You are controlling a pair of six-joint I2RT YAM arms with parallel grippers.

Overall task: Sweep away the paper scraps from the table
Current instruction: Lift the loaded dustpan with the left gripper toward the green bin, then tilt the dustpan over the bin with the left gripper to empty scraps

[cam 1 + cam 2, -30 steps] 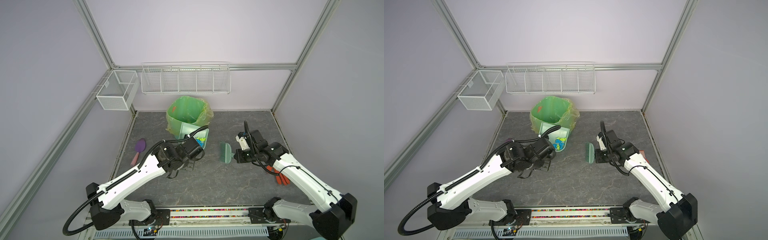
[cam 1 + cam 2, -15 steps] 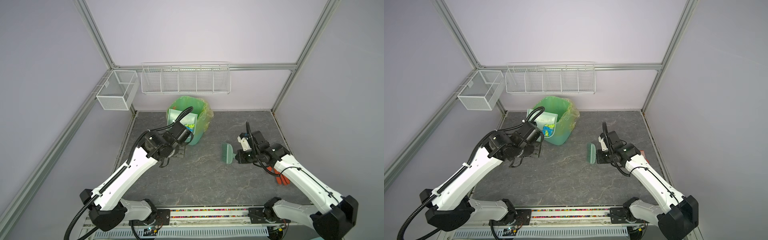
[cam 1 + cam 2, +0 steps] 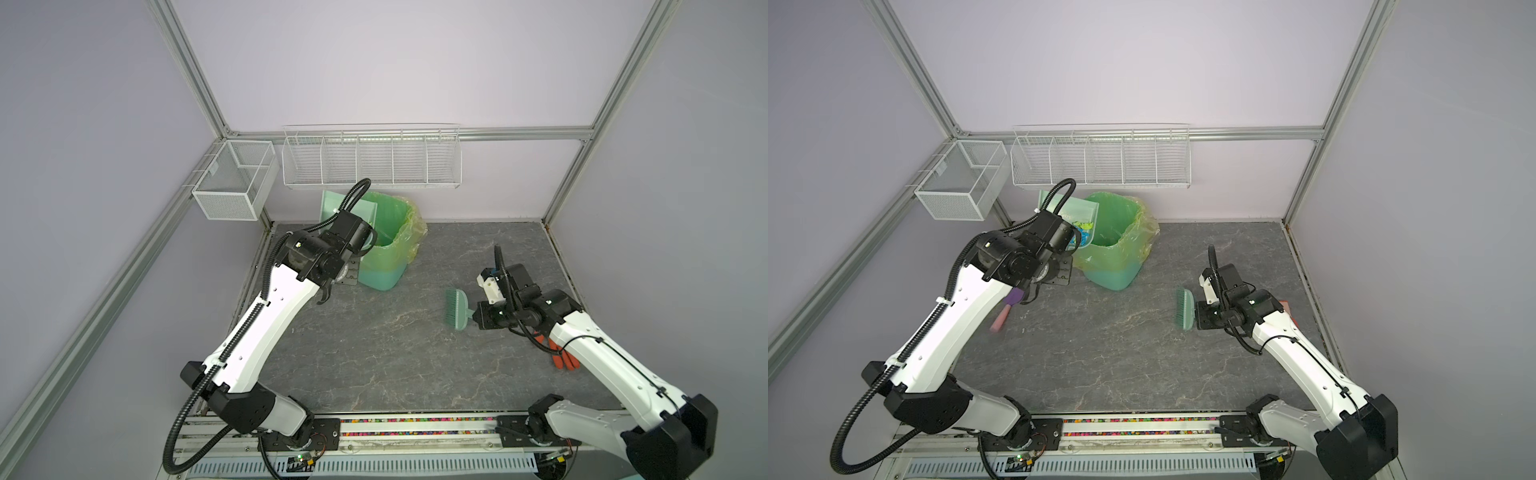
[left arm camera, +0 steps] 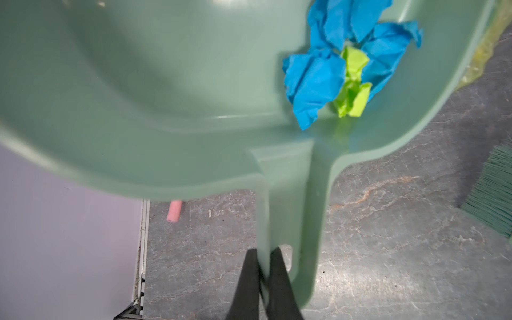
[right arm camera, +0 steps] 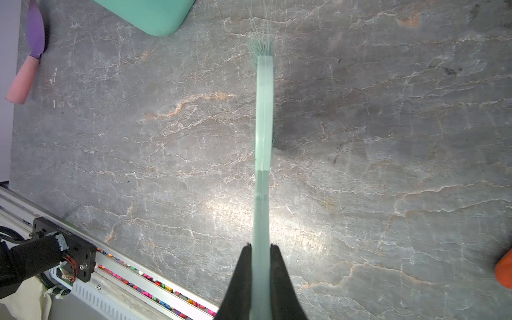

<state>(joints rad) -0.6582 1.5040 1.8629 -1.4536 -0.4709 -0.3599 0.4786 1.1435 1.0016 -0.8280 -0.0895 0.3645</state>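
Observation:
Blue and lime paper scraps [image 4: 329, 74] lie bunched in a corner of the pale green dustpan [image 4: 166, 83]. My left gripper [image 4: 263, 250] is shut on the dustpan's handle. In both top views the dustpan [image 3: 332, 208] [image 3: 1086, 212] hangs tilted at the left rim of the green lined bin [image 3: 386, 253], with the scraps [image 3: 1081, 232] still inside it. My right gripper [image 5: 260, 245] is shut on the handle of a green brush [image 5: 264, 110]. The brush [image 3: 457, 309] is held low over the right half of the table [image 3: 395, 353]. All the scraps I see are in the pan.
An orange glove [image 3: 563, 357] lies under my right arm near the right rail. A purple and pink tool [image 3: 1009, 307] lies by the left edge, partly under my left arm. A wire basket [image 3: 237, 187] and a wire rack [image 3: 370, 156] hang on the back walls.
My left arm has lifted the dustpan with the scraps from just in front of the bin up and left to the bin's left rim. The right arm and brush have barely moved.

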